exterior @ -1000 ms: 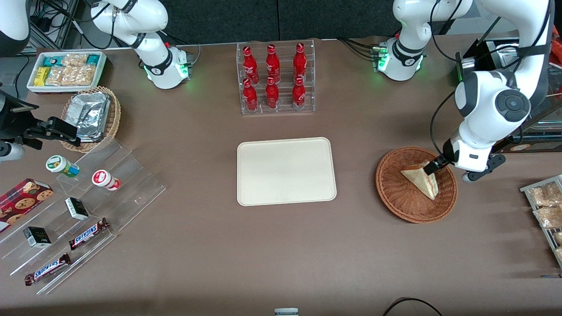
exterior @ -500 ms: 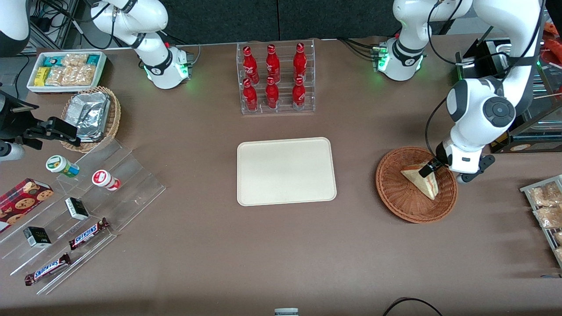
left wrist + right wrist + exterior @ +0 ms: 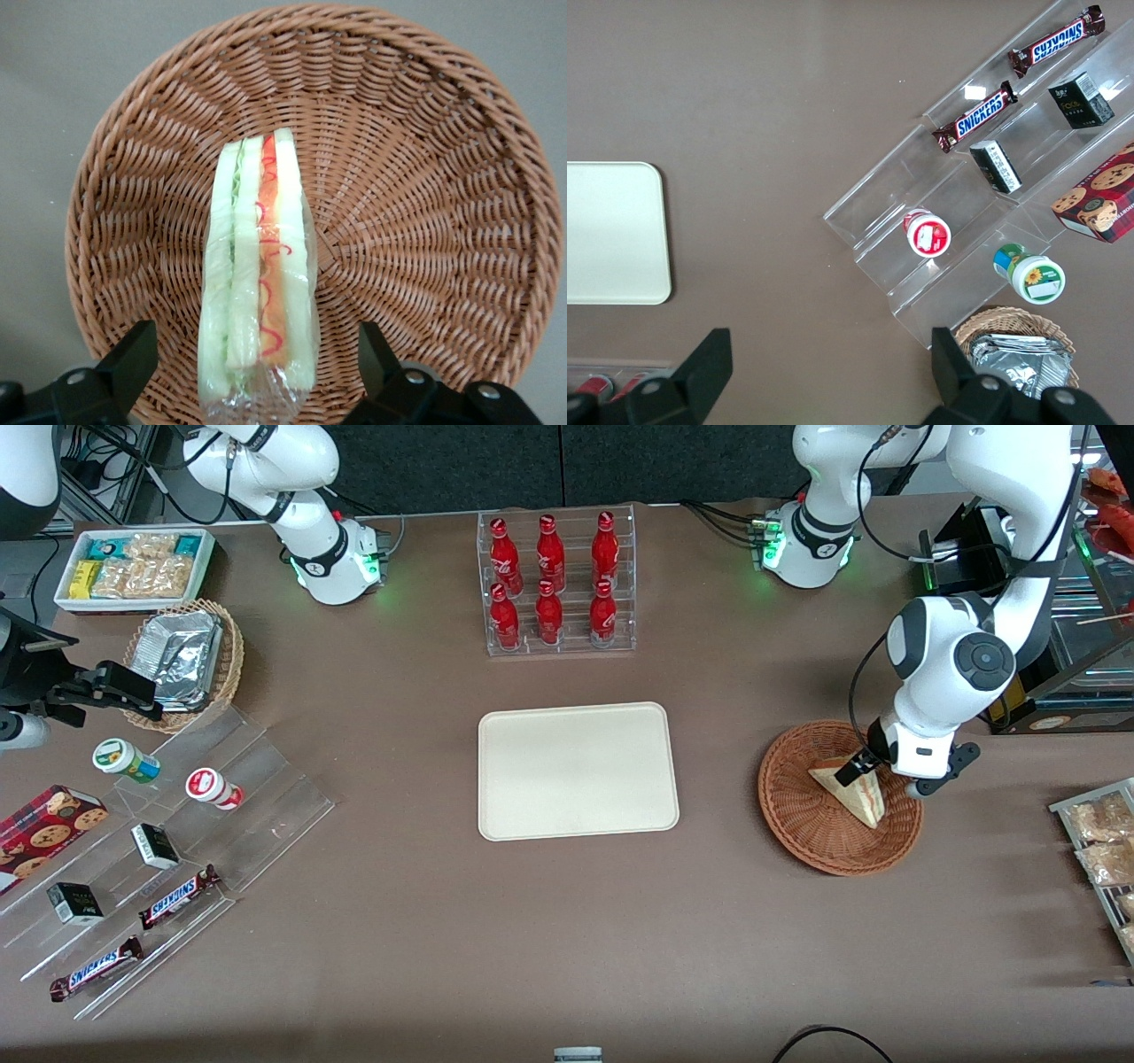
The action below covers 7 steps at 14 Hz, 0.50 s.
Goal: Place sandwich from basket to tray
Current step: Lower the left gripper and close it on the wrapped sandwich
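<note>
The sandwich (image 3: 858,795) (image 3: 259,266), a plastic-wrapped wedge with red and green filling along its cut edge, lies in the reddish-brown wicker basket (image 3: 788,815) (image 3: 416,177) toward the working arm's end of the table. My gripper (image 3: 858,767) (image 3: 252,354) hangs open just above the basket. Its two black fingers (image 3: 133,354) stand on either side of the sandwich's wide end without touching it. The cream tray (image 3: 578,771) (image 3: 611,232) lies bare at the middle of the table, beside the basket.
A clear rack of red bottles (image 3: 556,584) stands farther from the camera than the tray. A wire rack of snack packets (image 3: 1099,850) sits at the table edge near the basket. A stepped clear display (image 3: 159,850), a tan foil basket (image 3: 186,660) and a white tub (image 3: 133,567) lie toward the parked arm's end.
The working arm's wrist has swung toward the tray and over the basket. The gripper now straddles the sandwich's wide end. The sandwich has not moved.
</note>
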Tool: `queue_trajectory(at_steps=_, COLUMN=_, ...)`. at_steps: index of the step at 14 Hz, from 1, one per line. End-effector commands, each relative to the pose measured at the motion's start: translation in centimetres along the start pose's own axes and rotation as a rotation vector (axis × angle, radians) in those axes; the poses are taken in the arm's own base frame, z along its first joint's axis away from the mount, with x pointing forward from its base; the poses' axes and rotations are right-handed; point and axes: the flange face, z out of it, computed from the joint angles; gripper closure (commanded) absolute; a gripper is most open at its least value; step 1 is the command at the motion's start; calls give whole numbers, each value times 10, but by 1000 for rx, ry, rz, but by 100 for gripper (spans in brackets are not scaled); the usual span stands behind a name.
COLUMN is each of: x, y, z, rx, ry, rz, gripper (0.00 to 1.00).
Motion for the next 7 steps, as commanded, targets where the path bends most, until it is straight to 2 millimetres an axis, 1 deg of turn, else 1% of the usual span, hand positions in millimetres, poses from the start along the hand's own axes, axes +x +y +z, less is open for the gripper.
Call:
queue_trajectory(at_steps=1, x=-3, y=-4, z=11, rx=1, ry=7, rz=-11, gripper=2)
queue_trajectory(at_steps=2, x=-4, y=-3, z=12, rx=2, ry=6, rz=-10, gripper=10)
queue_trajectory(at_steps=3, x=-3, y=-4, z=12, rx=-1, ry=1, rz=-22, gripper=26)
queue_trajectory(at_steps=4, x=-4, y=-5, z=13, rx=1, ry=-3, rz=-22, gripper=52)
queue_trajectory(at_steps=5, x=-5, y=-6, z=14, rx=8, ry=-11, rz=-23, gripper=83)
queue_trajectory(at_steps=6, x=-3, y=-8, z=13, rx=14, ry=-18, rz=-29, gripper=100)
queue_trajectory(at_steps=7, x=-1, y=-10, z=9, rx=21, ry=-24, rz=-31, gripper=100)
